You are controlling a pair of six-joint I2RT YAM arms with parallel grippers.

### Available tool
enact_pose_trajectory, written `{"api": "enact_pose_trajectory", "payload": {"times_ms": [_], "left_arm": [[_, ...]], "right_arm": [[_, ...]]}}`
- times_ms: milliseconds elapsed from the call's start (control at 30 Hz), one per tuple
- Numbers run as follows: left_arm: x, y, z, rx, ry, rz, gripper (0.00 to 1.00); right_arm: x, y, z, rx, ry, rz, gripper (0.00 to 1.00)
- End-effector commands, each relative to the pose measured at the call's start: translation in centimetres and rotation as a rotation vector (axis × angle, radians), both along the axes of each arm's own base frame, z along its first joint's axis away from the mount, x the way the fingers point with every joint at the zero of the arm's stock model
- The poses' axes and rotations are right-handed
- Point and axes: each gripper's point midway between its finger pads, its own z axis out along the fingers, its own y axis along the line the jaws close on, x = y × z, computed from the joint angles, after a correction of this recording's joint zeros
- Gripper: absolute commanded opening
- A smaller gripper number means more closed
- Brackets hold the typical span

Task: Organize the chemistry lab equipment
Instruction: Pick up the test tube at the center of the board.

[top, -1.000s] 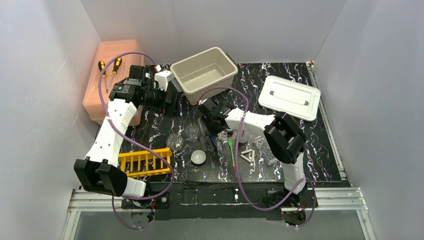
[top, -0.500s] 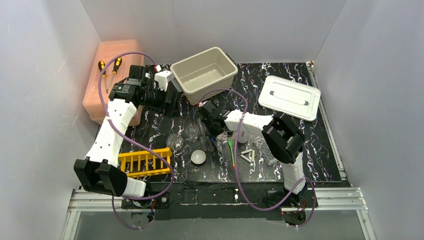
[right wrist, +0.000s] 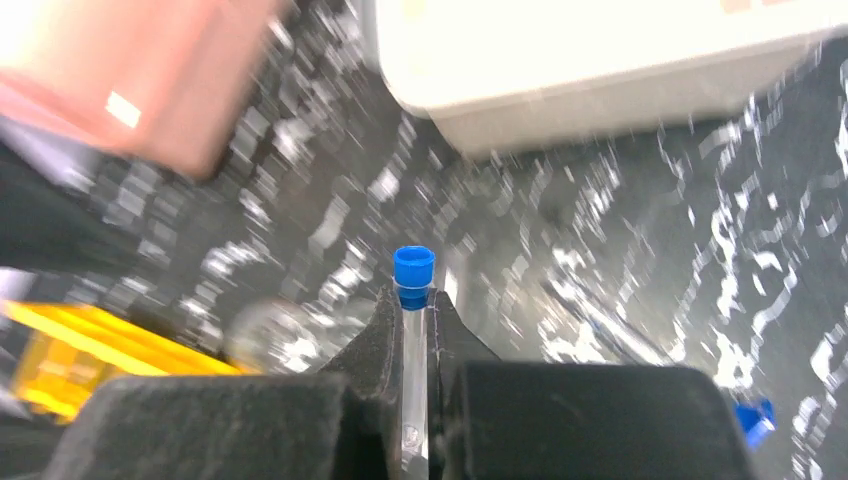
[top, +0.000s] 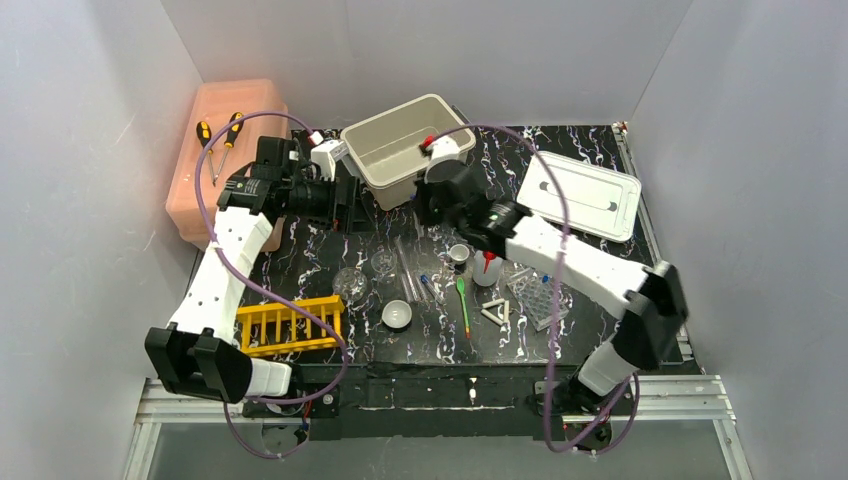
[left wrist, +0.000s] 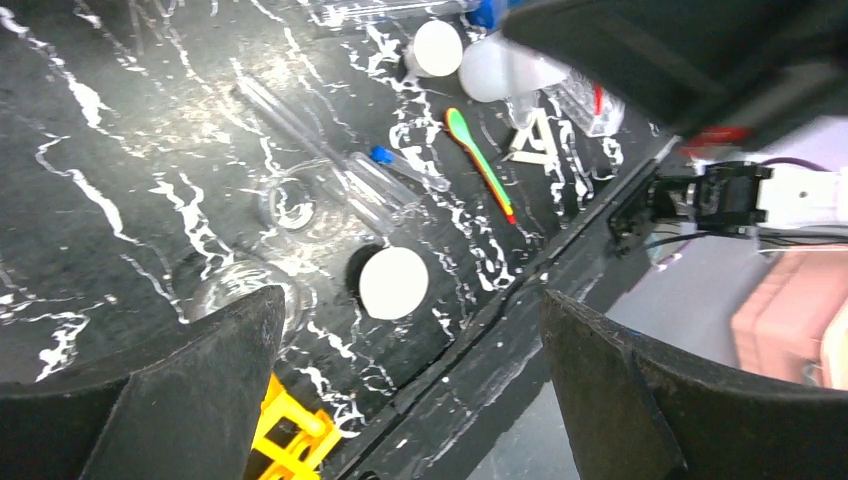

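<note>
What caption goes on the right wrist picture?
Right gripper pinches a blue-capped clear tube above the black table.

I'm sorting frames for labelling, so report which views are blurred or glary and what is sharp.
Top view: evenly lit, sharp across the table. Left wrist view: white bowl crisp though bright; the left fingers are dark, soft masses. Right wrist view: motion blur smears the bin and yellow rack; only the blue-capped tube between the right fingers is sharp.

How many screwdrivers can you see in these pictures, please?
2. The left screwdriver and the right screwdriver lie side by side on the pink box at the far left. Others could be hidden behind the arms.
</note>
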Motion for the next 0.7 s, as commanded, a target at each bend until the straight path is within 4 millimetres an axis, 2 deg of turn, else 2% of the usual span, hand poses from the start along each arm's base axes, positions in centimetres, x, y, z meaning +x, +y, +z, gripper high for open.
{"api": "enact_pose_trajectory", "payload": {"times_ms": [0, 133, 333, 467, 667], "left_arm": [[-1.4, -2.1, 3.0, -0.16, -0.046, -0.055, 0.98], [-1.9, -3.0, 4.2, -0.217, -0.08, -0.089, 0.98], [-1.5, -4.1, 4.9, -0.239, -0.126, -0.117, 0.98], [-1.3, -4.6, 5.0, -0.255, -0.114, -0.133, 0.88], [-1.5, -4.9, 4.1, -0.25, -0.11, -0.139, 0.68]], "right_arm": [[-0.8, 1.5, 9.1, 0.335, -0.143, -0.048, 0.01], [-2.4, 2.5, 12.3, 0.459, -0.198, -0.035, 0.01], [-4.0, 4.6, 14.7, 0.564, -0.209, 0.019, 0.01], [-4.4, 4.9, 15.0, 0.578, -0.217, 0.017, 0.01], [-4.4, 5.2, 15.9, 0.637, -0.217, 0.007, 0.01]]}}
